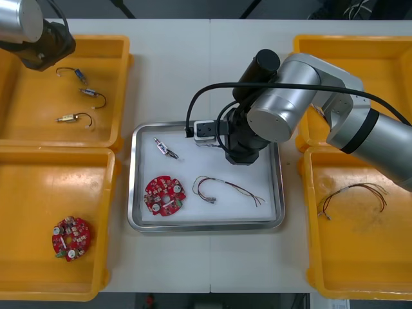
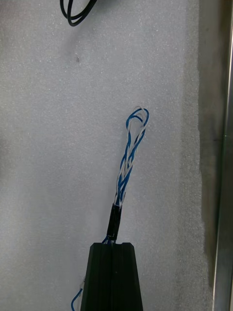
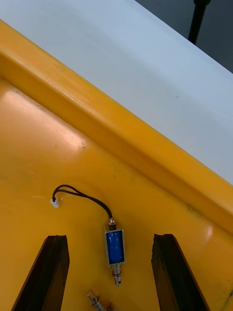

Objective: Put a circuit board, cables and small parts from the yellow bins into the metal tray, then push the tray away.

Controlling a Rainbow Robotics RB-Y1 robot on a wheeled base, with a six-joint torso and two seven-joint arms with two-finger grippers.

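The right gripper (image 2: 112, 245) is pinched shut on a twisted blue and white cable (image 2: 130, 155). The cable stretches out ahead of its fingertips over the white floor of the metal tray (image 2: 224, 146). The left gripper (image 3: 110, 238) hangs open above a yellow bin (image 3: 43, 146), with a small blue metal part (image 3: 115, 248) lying between its fingers.

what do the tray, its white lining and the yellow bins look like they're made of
Metal tray: likely polished steel or aluminium, rim shiny and mirror-like. White lining: probably foam sheet, matte, finely pebbled under the right gripper, which is shut on the twisted blue and white cable. Yellow bins: seemingly moulded plastic, smooth, soft glare.
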